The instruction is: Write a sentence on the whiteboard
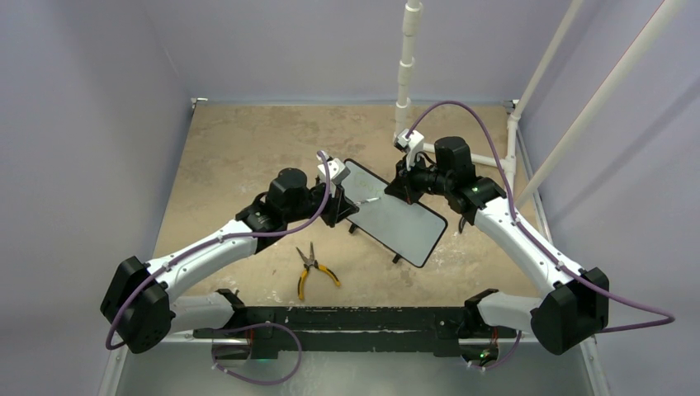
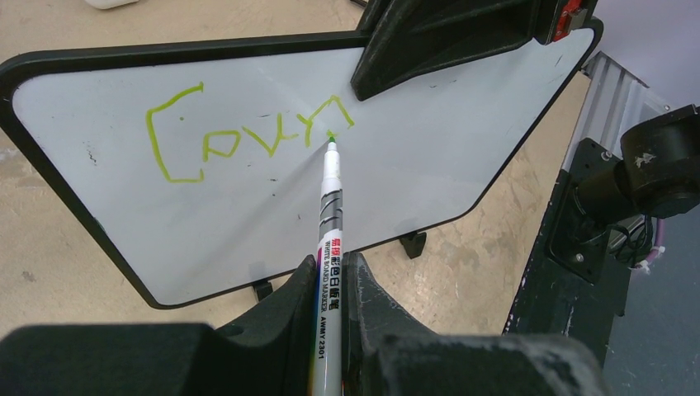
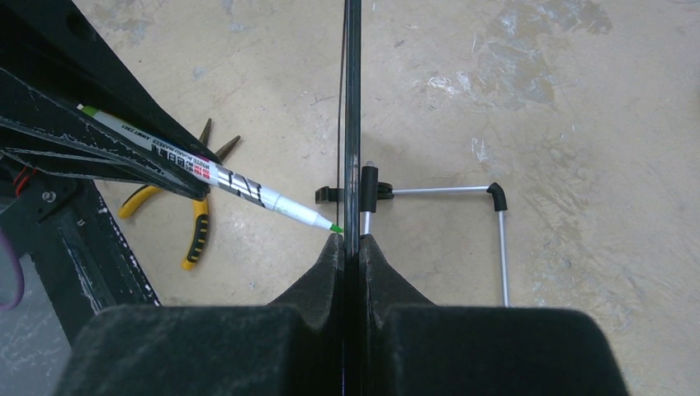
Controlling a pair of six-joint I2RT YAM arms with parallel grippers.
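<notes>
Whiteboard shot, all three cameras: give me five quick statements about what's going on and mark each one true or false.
1. The left fingers grip a marker with its tip at the face of the whiteboard. True.
2. The writing is red. False: the writing is green.
3. The right fingers are closed on the whiteboard's edge. True.
4. The pliers lie on the whiteboard. False: the pliers lie on the table, apart from the board.
5. Two full rows are written. False: only one short row shows.
</notes>
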